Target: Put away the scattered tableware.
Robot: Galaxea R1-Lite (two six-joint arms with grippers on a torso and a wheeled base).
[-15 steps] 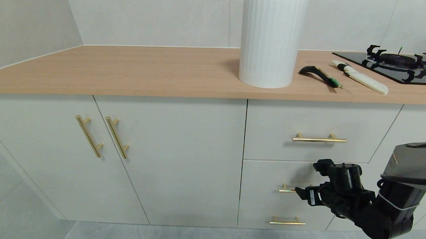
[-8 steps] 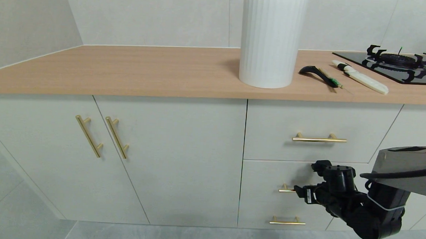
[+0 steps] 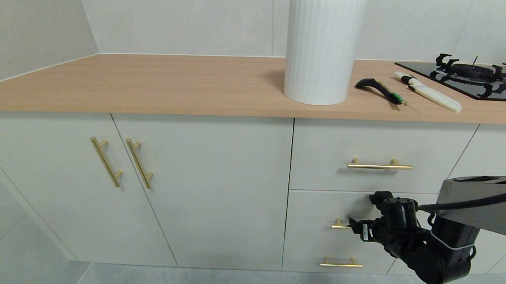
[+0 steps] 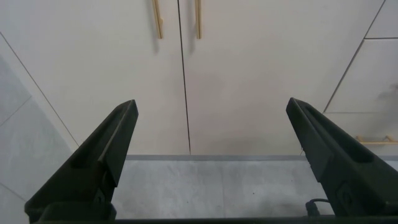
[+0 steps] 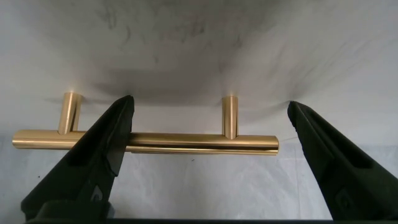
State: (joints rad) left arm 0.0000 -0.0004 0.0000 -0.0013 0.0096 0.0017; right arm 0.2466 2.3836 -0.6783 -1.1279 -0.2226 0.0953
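Observation:
On the wooden counter (image 3: 153, 84) lie a black spoon (image 3: 371, 85), green-tipped chopsticks (image 3: 394, 96) and a white knife (image 3: 432, 95), just right of a tall white ribbed container (image 3: 319, 46). Far below them, my right gripper (image 3: 353, 225) is at the gold handle (image 3: 338, 225) of the middle drawer. Up close, that gripper (image 5: 209, 107) stands open, its fingers (image 5: 93, 162) straddling the right part of the handle (image 5: 186, 142) without closing on it. My left gripper (image 4: 211, 109) hangs open and empty, low in front of the cabinet doors.
A black gas hob (image 3: 473, 77) sits at the counter's far right. The top drawer (image 3: 380, 166) and bottom drawer (image 3: 340, 263) have gold handles and are shut. Two cabinet doors with gold handles (image 3: 122, 162) are on the left; grey floor lies below.
My right arm has edged left and a little lower, bringing its gripper slightly closer to the middle drawer's handle. The tableware on the counter has not moved.

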